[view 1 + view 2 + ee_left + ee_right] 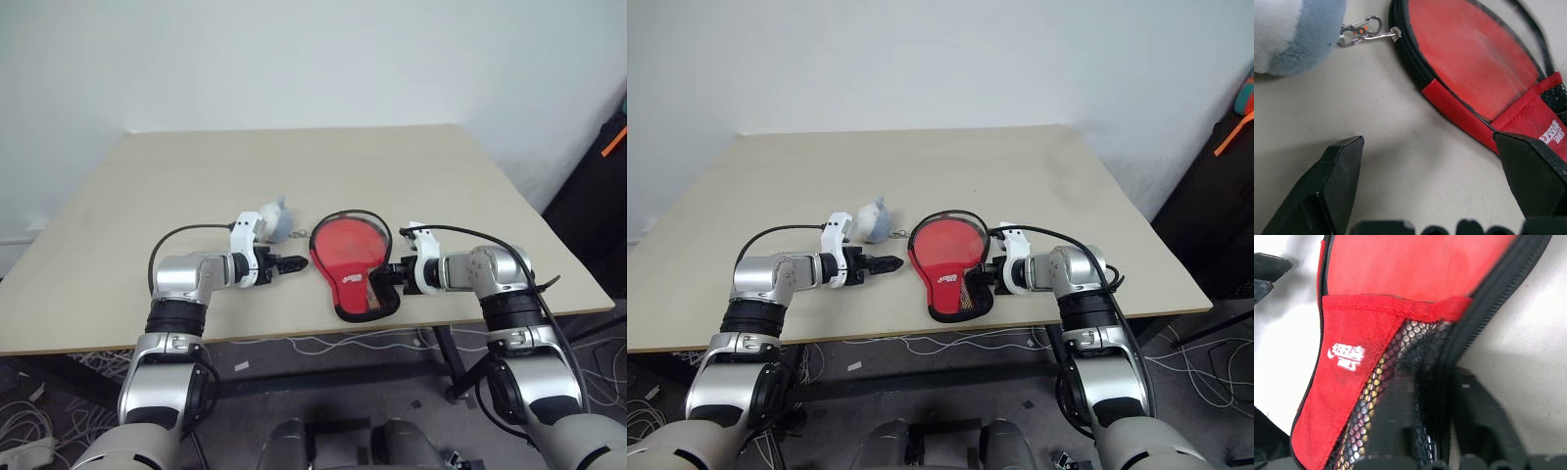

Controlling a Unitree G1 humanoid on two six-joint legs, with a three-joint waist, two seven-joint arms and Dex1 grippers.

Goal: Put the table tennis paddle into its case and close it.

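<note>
The case (355, 290), a black-rimmed pouch with a red logo panel, lies on the table near its front edge. Through its clear side shows the red face of the table tennis paddle (349, 245), which sits inside; the handle is hidden behind mesh and the red panel. My right gripper (1437, 391) is at the case's handle end, shut on the black zip rim (1484, 289), one finger over the mesh and one outside. My left gripper (1427, 142) rests open just left of the case, nothing between its fingers (1337, 171).
A grey-white soft ball (272, 221) lies behind my left gripper, linked by a small metal clip (1359, 30) to the case's rim. The pale table (294, 166) stretches bare toward the wall. Dark equipment (598, 196) stands beyond the table's right edge.
</note>
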